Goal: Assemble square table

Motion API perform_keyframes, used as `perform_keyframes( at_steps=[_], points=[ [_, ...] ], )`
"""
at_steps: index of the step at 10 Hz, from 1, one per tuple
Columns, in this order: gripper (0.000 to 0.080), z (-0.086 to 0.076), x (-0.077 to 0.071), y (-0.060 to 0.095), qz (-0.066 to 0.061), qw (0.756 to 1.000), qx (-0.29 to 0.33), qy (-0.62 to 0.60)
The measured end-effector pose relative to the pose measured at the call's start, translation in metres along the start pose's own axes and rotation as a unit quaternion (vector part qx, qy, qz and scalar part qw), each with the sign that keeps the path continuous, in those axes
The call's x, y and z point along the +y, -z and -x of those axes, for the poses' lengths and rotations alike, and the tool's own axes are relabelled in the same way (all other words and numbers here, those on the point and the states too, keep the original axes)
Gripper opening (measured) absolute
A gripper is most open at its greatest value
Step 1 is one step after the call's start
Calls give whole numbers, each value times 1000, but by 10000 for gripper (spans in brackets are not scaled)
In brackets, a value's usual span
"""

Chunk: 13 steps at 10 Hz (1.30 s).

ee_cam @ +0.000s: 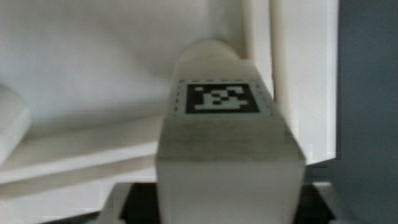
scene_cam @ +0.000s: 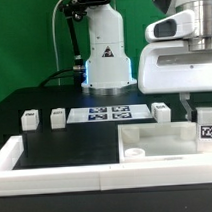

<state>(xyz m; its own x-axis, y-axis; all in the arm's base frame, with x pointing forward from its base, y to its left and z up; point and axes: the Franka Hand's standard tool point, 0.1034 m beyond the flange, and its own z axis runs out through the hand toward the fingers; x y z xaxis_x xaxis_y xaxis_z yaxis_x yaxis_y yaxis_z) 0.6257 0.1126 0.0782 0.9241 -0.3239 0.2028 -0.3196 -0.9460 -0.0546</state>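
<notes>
A leg-fitting step is being carried out: one white leg (scene_cam: 206, 128) is being held clamped between the jaws of the gripper (scene_cam: 202, 112), over the part of the tabletop (scene_cam: 166, 143) toward the exterior view's right. The tabletop is being kept flat beside the white rim (scene_cam: 57, 174). Next, the leg probably needs to be screwed into its corner hole. Seen from the wrist, it is a tapering white block with a black-and-white tag. Three spare legs (scene_cam: 57, 115) are being left near the marker board (scene_cam: 106, 113).
</notes>
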Motion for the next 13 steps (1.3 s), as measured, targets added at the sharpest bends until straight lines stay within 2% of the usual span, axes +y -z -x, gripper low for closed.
perform_keyframes(
  at_steps=[3, 7, 8, 9, 11, 12, 13],
  points=[
    [291, -1, 3, -1, -1, 986, -5, -165],
    [292, -1, 4, -1, -1, 967, -5, -254],
    [294, -1, 4, -1, -1, 956, -5, -293],
    [295, 1, 4, -1, -3, 937, -6, -349],
    [297, 3, 4, -1, 3, 896, -10, -444],
    [298, 4, 5, -1, 4, 864, -14, -504],
    [300, 4, 5, -1, 4, 849, -15, -529]
  ],
)
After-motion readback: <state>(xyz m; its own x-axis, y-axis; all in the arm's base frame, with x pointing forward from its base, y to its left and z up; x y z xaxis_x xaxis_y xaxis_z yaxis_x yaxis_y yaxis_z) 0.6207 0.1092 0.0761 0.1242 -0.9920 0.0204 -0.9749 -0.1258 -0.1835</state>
